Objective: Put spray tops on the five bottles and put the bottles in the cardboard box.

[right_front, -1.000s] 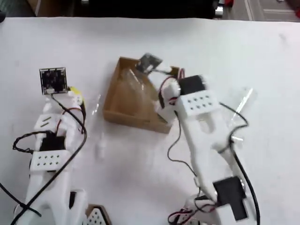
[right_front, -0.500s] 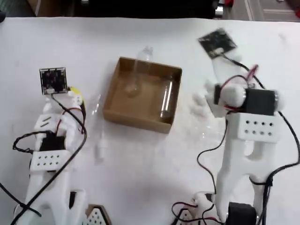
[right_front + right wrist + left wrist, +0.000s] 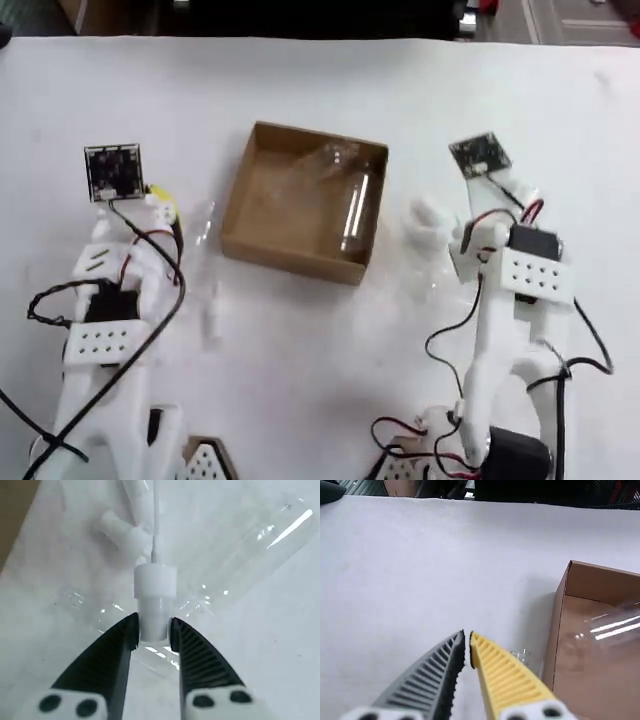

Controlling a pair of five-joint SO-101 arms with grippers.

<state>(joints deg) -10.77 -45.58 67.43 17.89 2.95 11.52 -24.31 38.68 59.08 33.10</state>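
The cardboard box (image 3: 243,215) sits mid-table with two clear bottles (image 3: 352,208) lying inside. Right of it, my right gripper (image 3: 153,626) is shut on a white spray top (image 3: 155,592) whose thin tube points away from the fingers. Under it lie clear bottles (image 3: 260,545) and more spray tops (image 3: 122,536). The right arm (image 3: 512,272) stands just right of loose spray tops (image 3: 425,213). Left of the box, my left gripper (image 3: 467,637) is shut and empty above the table, with a clear bottle (image 3: 205,220) between it and the box (image 3: 580,585).
A lone white spray top (image 3: 213,316) lies on the table in front of the box's left corner. Clear bottles (image 3: 432,282) lie between the box and the right arm. The white table (image 3: 300,380) ends at a dark far edge.
The right arm swung from over the box to the right and came down onto the spray tops. The bottle it left in the box tumbled and now lies flat. The left arm stayed still.
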